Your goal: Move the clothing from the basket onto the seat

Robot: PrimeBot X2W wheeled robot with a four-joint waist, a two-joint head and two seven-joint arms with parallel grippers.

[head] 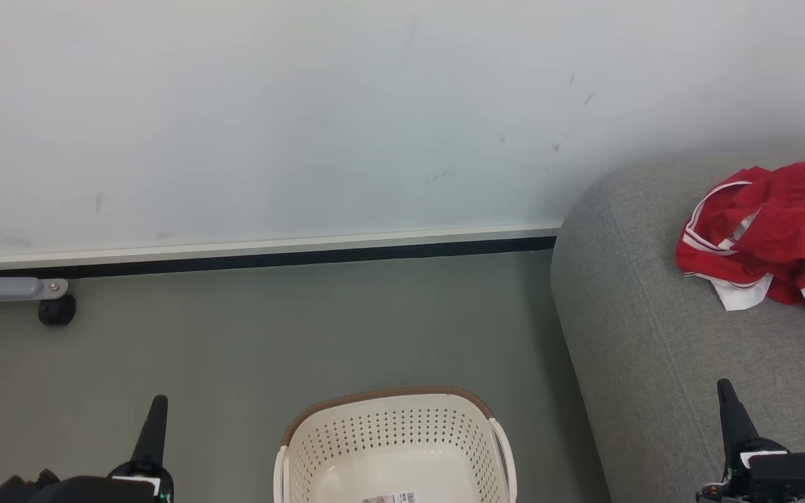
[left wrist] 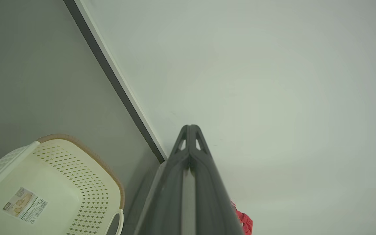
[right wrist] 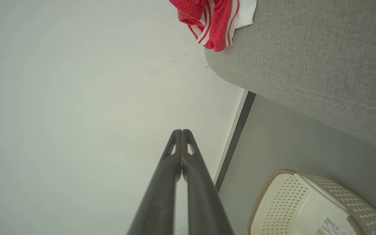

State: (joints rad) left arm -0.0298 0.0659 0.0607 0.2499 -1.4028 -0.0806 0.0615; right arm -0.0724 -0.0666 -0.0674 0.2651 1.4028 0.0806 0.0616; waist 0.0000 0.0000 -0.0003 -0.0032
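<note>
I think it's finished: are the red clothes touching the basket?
Apart. The head view shows grey seat and floor between the clothes and basket.

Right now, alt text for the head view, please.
Red clothing lies crumpled on the grey seat at right, while the white basket on the floor at bottom centre looks empty in the part visible. The left pincer and right pincer sit shut at the lower corners, holding nothing.

Black caster [head: 57, 310] on grey floor [head: 235, 335] beside white wall [head: 305, 105].
</note>
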